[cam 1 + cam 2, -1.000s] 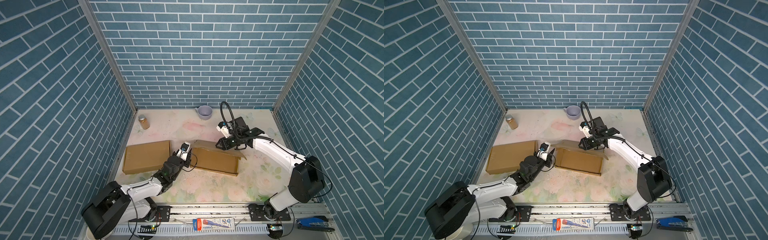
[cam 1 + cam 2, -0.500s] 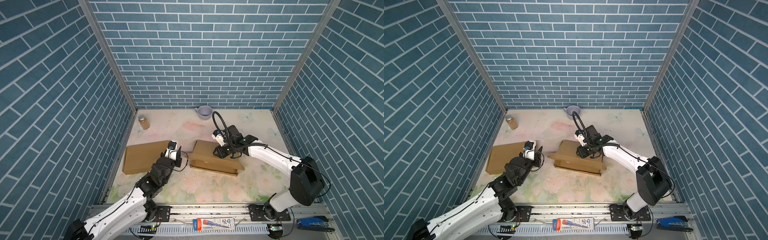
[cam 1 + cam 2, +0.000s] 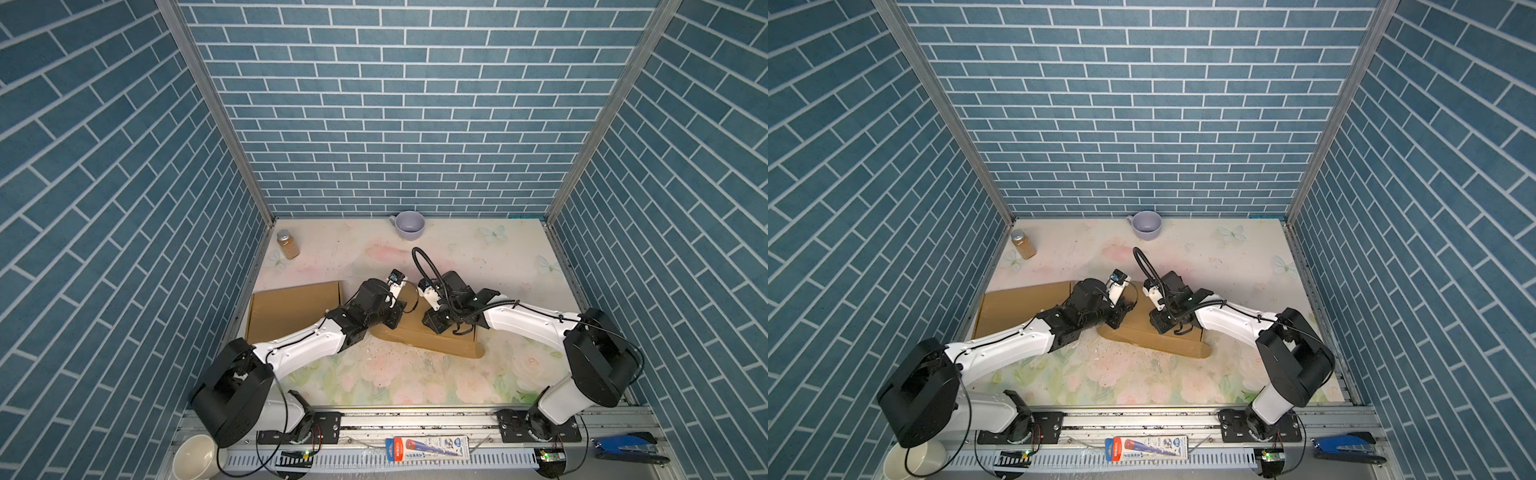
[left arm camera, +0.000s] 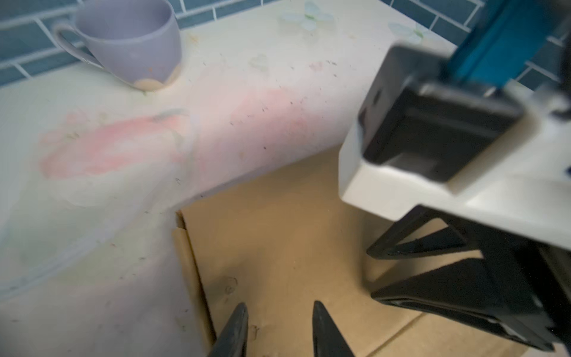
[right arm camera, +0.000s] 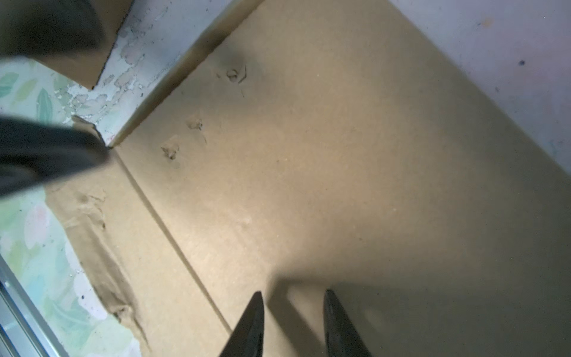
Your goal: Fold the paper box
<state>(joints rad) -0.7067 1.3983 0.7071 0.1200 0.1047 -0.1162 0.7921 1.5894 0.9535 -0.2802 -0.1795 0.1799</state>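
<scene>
The paper box [image 3: 440, 351] is brown cardboard lying low in the middle of the table, seen in both top views [image 3: 1169, 343]. My left gripper [image 3: 394, 321] rests over its left end. In the left wrist view the gripper [image 4: 279, 309] is open, tips apart on the top panel [image 4: 278, 235], nothing between them. My right gripper [image 3: 434, 326] stands on the box top just to the right. In the right wrist view it [image 5: 293, 293] is open over the bare panel [image 5: 340, 154], beside a fold crease. The right gripper's fingers [image 4: 448, 287] show close by in the left wrist view.
A second flat cardboard sheet [image 3: 295, 311] lies at the left, by the wall. A lavender mug [image 3: 409, 224] stands at the back wall and a spice jar [image 3: 288, 244] at the back left. A white bowl [image 3: 195, 459] and a stapler [image 3: 627, 446] sit below the front rail.
The raised flap of the box has come down flat. My left gripper drew back over the left sheet, then reached right onto the box. My right gripper moved left and down onto the box top.
</scene>
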